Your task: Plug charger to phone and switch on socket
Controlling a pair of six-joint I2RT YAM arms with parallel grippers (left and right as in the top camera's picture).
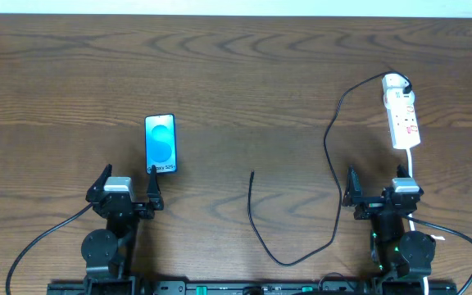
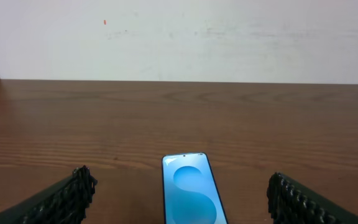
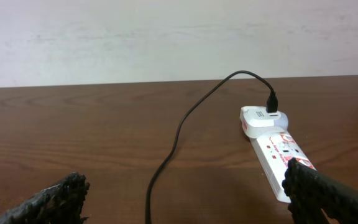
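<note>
Left claw (image 1: 129, 179) spread wide, phone (image 1: 160, 144) lying flat just ahead

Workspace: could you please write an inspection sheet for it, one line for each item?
Surface: brown wooden table.
Job's things: phone lies flat, screen lit, unplugged; socket at the right, switch state too small to tell; charger plugged in at the socket's far end, its tip free mid-table.
Clutter: nothing seen.
Grippers: left gripper open, near the phone; right gripper open, near the socket; both empty.
Cables: charger loops across the table; white cord runs from the socket toward the right arm.
Surroundings: pale wall behind the table.
</note>
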